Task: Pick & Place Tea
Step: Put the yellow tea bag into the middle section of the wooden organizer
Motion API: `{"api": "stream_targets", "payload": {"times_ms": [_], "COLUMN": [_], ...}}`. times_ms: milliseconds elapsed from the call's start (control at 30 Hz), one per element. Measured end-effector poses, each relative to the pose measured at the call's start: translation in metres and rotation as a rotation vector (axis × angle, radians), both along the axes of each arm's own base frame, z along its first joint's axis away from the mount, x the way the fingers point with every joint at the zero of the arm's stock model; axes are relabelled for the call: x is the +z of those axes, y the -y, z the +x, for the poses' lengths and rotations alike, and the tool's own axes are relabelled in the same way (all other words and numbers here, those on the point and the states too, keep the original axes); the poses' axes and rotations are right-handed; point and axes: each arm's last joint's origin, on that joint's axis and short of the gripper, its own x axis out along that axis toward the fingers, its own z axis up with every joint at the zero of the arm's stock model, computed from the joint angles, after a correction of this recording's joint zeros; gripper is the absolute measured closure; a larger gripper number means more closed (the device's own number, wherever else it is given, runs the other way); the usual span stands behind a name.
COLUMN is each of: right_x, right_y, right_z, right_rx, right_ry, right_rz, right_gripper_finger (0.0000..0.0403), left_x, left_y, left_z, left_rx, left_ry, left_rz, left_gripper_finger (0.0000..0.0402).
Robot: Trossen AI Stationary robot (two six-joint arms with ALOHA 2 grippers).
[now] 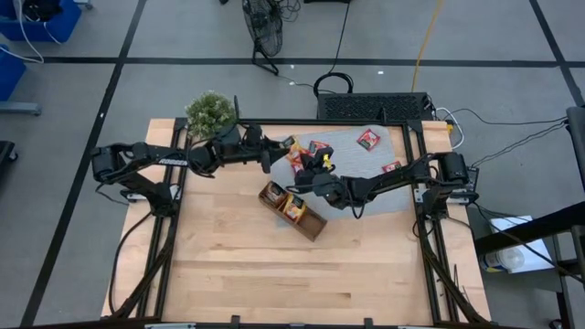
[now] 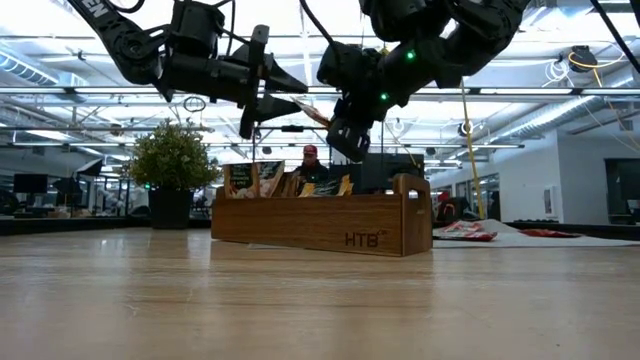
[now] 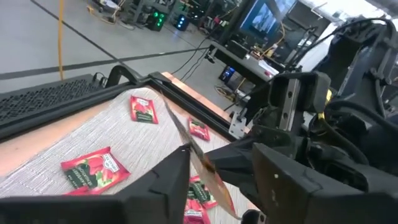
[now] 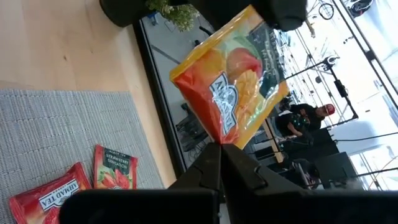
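A robotics lab: beyond the left pincer (image 3: 205, 180) stand monitors (image 3: 264, 18), cabled equipment racks (image 3: 155, 14) and bare concrete floor (image 1: 384, 32).

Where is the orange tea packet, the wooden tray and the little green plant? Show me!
orange tea packet (image 4: 233, 81): right wrist view, middle of the foil face.
wooden tray (image 2: 320, 225): low view, bare front wall.
green plant (image 1: 209, 112): high view, middle of the leaves.

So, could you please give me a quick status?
Right end effector shut on orange sachet. Left end effector at the same sachet, above tray. Nothing blocking.
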Motion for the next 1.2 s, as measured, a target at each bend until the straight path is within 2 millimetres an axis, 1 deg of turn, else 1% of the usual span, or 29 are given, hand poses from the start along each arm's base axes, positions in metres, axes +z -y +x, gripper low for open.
{"api": "stream_targets", "payload": {"times_ms": [133, 267, 300, 333, 400, 500, 633, 733, 800, 900, 967, 1033, 1100, 1200], "right_x": [0.000, 0.000, 0.000, 0.000, -0.001, -0.004, -0.009, -0.014, -0.017, -0.014, -0.008, -0.001, 0.003, 0.006], "right_y": [-0.001, -0.001, -0.001, -0.001, -0.001, -0.002, -0.005, -0.006, -0.005, -0.002, 0.002, 0.006, 0.008, 0.011], "right_z": [0.000, 0.000, 0.000, 0.000, 0.000, 0.001, -0.001, -0.003, -0.005, -0.009, -0.013, -0.016, -0.018, -0.018], "right_rx": [0.001, -0.002, -0.001, 0.001, 0.023, 0.041, -0.004, -0.034, -0.048, -0.069, -0.087, -0.100, -0.106, -0.111], "right_ry": [0.003, 0.021, 0.022, 0.023, 0.045, 0.129, 0.250, 0.279, 0.272, 0.259, 0.264, 0.284, 0.294, 0.307], "right_rz": [0.002, 0.014, 0.015, 0.017, 0.050, 0.147, 0.279, 0.338, 0.353, 0.365, 0.372, 0.379, 0.380, 0.378], "right_gripper_finger": [0.0403, 0.0403, 0.0403, 0.0403, 0.0403, 0.0403, 0.0403, 0.0403, 0.0403, 0.0403, 0.0403, 0.0403, 0.0403, 0.0403], "left_x": [0.000, 0.000, 0.000, 0.000, 0.000, 0.003, 0.014, 0.015, 0.015, 0.003, -0.003, -0.010, -0.016, -0.026], "left_y": [0.000, -0.001, 0.000, -0.001, -0.001, -0.002, -0.001, 0.004, 0.008, 0.016, 0.020, 0.023, 0.025, 0.032], "left_z": [0.000, 0.000, 0.000, 0.000, 0.000, -0.001, -0.006, -0.008, -0.010, -0.014, -0.014, -0.015, -0.014, -0.006], "left_rx": [0.014, 0.014, 0.012, 0.013, 0.019, 0.032, 0.010, -0.111, -0.272, -0.632, -0.797, -0.872, -0.889, -0.913], "left_ry": [-0.008, -0.019, -0.022, -0.025, -0.031, -0.036, -0.045, -0.072, -0.041, 0.034, 0.095, 0.095, 0.074, 0.056], "left_rz": [0.036, 0.087, 0.106, 0.123, 0.170, 0.283, 0.558, 0.721, 0.794, 0.790, 0.769, 0.745, 0.735, 0.723], "left_gripper_finger": [0.0290, 0.0372, 0.0386, 0.0391, 0.0393, 0.0397, 0.0398, 0.0397, 0.0397, 0.0398, 0.0397, 0.0397, 0.0399, 0.0398]}}
